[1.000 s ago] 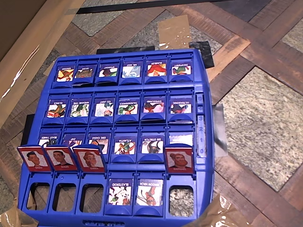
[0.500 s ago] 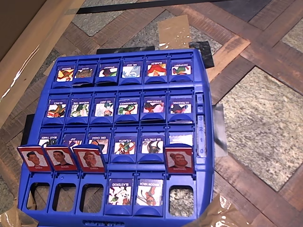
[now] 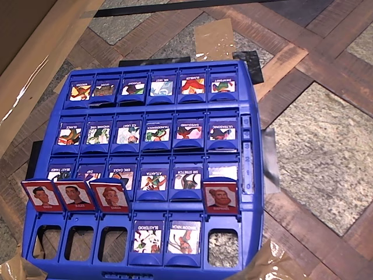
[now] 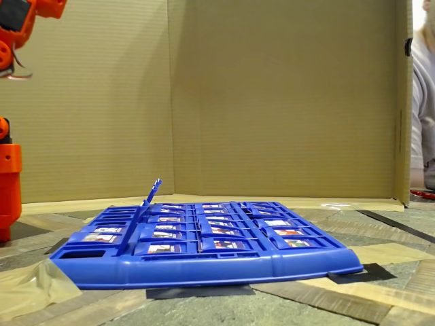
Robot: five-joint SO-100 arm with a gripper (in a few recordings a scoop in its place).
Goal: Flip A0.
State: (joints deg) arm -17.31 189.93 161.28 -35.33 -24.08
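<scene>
- In the overhead view, a blue game board (image 3: 250,87) lies flat on a patterned floor (image 3: 326,134), with four rows of six hinged tiles.
- Most tiles lie flat and show blue-framed cartoon cards. Four red-framed portrait tiles stand raised in the row nearest the bottom edge of the picture: three side by side at the left and one (image 3: 220,196) at the far right.
- A0 (image 3: 41,196) appears to be the leftmost raised tile. It shows a dark-haired man, and its empty slot lies open just below it. The captions are too small for us to read, so we cannot be sure which tile it is.
- Two flat cartoon tiles sit between the left three and the right one.
- In the fixed view, the board is seen from the side on tape strips, in front of a cardboard wall (image 4: 272,95).
- The raised tiles (image 4: 153,191) show edge-on, leaning, near the board's left end. We cannot tell A0 apart from the others there.
- The orange arm (image 4: 8,183) stands at the left edge, well apart from the board.
- We cannot tell whether the gripper's fingers are apart or together.
</scene>
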